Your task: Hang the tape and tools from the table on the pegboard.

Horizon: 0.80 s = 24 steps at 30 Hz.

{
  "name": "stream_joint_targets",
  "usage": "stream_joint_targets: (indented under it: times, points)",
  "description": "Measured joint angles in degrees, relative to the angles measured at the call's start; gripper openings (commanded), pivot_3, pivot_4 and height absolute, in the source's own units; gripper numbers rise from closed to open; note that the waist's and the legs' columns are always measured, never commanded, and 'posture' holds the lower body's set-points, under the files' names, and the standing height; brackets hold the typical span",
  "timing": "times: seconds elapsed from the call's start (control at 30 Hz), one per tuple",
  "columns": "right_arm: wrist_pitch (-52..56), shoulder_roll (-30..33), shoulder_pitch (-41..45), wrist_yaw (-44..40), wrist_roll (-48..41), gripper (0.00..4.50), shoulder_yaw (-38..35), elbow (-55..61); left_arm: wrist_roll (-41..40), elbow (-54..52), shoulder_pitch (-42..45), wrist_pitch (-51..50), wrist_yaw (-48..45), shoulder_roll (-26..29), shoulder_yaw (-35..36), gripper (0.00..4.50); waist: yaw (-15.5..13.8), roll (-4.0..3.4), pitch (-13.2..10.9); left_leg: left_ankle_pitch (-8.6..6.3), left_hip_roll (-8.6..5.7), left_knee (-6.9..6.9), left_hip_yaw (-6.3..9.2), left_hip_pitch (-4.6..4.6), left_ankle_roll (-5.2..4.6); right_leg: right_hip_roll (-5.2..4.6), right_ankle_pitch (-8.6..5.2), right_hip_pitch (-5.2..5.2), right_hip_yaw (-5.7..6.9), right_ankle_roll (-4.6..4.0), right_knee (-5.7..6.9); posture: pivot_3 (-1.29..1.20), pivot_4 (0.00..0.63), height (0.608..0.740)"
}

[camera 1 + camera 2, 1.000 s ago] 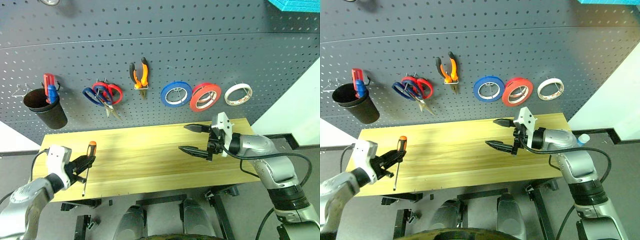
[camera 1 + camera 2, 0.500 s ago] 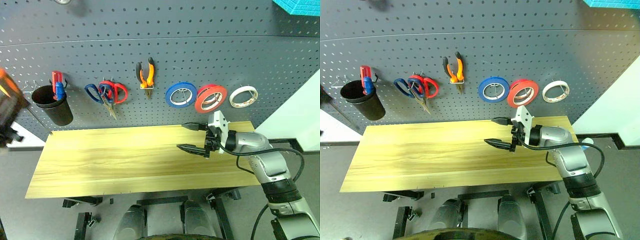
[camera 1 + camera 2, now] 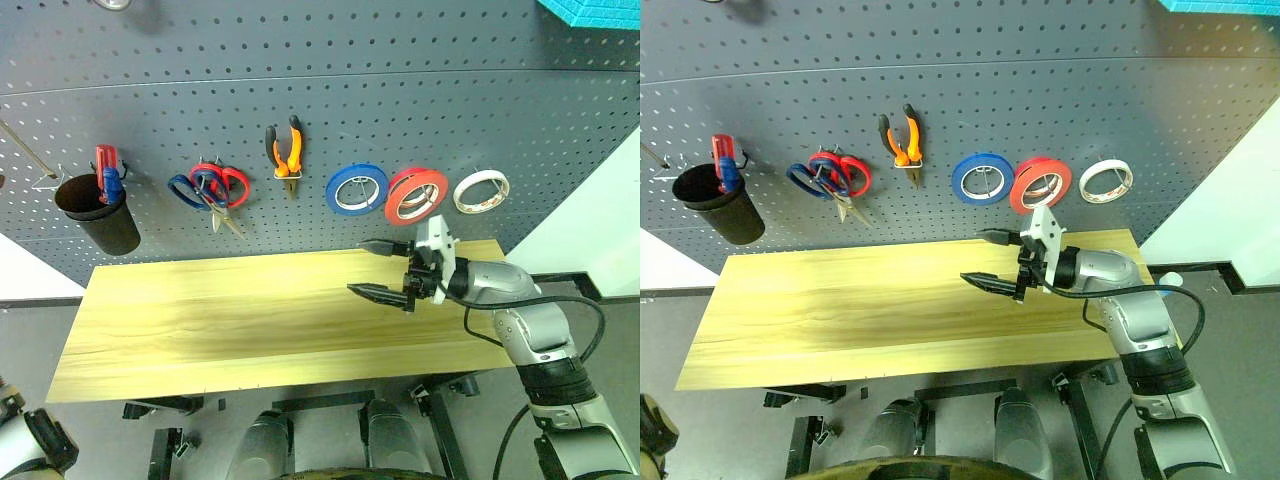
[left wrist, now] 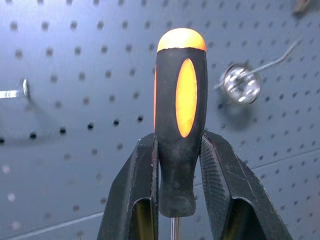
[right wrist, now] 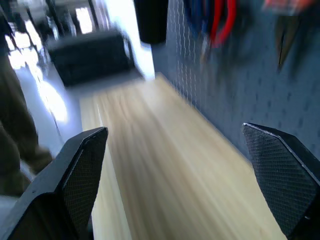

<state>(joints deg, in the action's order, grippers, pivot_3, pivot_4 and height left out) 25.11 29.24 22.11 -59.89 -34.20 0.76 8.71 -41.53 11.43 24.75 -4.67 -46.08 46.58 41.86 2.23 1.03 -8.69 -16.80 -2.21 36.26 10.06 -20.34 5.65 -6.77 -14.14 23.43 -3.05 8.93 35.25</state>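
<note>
While our left gripper [image 4: 179, 165] pinches the slim screwdriver with the orange-and-black handle [image 4: 180, 120] between its two black fingers [image 4: 134, 195], the handle stands upright in the middle of the left wrist frame, its rounded orange cap uppermost and its thin metal shaft dropping out at the bottom edge. Behind it we see the dark grey perforated pegboard [image 3: 400, 110], with a bent wire hook ending in a shiny ring [image 4: 241, 84] toward the upper right of that frame.

On the pegboard, across the middle band of the head frame, hang the orange-handled pliers [image 3: 283, 155] just left of centre, then to their right a blue tape roll [image 3: 356, 189], the wide bright red tape roll with a pale core [image 3: 416, 195] and a thin whitish roll. Left of the pliers hang dark blue-handled scissors [image 3: 190, 190] overlapping red-handled scissors [image 3: 228, 185]. At the far left a black cup [image 3: 98, 214] hangs with a red-and-blue handle [image 3: 106, 172] standing in it.

Below the board, the long light wooden table top [image 3: 220, 320] lies across the lower half of the frame.

Our right gripper [image 3: 378, 268] hovers at centre right above the table's far edge, pointing toward frame left, its fingers spread wide and holding nothing. At the left edge of the right wrist frame we see a person's trouser leg [image 5: 12, 145].
</note>
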Motion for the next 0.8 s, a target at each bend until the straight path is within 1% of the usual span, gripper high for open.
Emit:
stream_joint_targets:
  times: [0.13, 0.23, 0.43, 0.6, 0.8]
  points:
    - [6.44, 0.01, 4.33, 2.28, -10.38, 4.50, -6.19, 4.63, 2.45, 5.37, 3.06, 2.98, -1.90, 0.24, -2.04, 0.81, 0.40, 0.16, 0.36, 0.00, 0.00, -0.06, 0.03, 0.02, 0.00, 0.00, 0.04, 0.01, 0.01, 0.02, 0.00, -0.05, 0.043, 0.738]
    - [9.54, 0.43, 4.66, 3.13, -14.49, 4.50, -7.83, 6.18, 3.93, 8.75, 3.43, 4.43, -2.83, 0.28, -2.89, 0.81, 0.70, 0.20, 0.57, -0.01, 0.00, -0.06, 0.02, 0.01, -0.01, 0.00, 0.04, 0.03, 0.00, 0.03, -0.01, -0.05, 0.041, 0.738]
    - [10.86, 0.88, 4.64, 3.92, -15.69, 4.50, -8.01, 6.55, 5.94, 14.99, 3.45, 6.86, -4.15, 0.33, -2.89, 0.81, 1.71, 0.20, 0.79, -0.03, 0.00, 0.01, 0.03, 0.03, -0.06, 0.00, 0.05, 0.02, 0.00, 0.03, 0.15, -0.05, 0.039, 0.738]
    - [10.90, 1.05, 4.57, 3.95, -15.76, 4.50, -8.00, 6.83, 6.05, 18.96, 3.34, 8.30, -5.54, 0.31, -2.89, 0.81, 1.91, 0.26, 0.91, -0.03, 0.00, 0.02, 0.03, 0.08, -0.07, 0.00, 0.05, 0.03, -0.02, 0.04, 0.22, -0.05, 0.036, 0.738]
    - [10.91, 1.06, 4.56, 3.87, -15.76, 4.50, -7.97, 6.83, 6.03, 21.15, 3.00, 9.21, -6.30, -0.51, -2.88, 0.81, 1.83, 0.34, 1.17, -0.03, 0.00, 0.05, 0.03, 0.06, -0.06, 0.00, 0.05, 0.03, -0.02, 0.04, 0.22, -0.05, 0.035, 0.738]
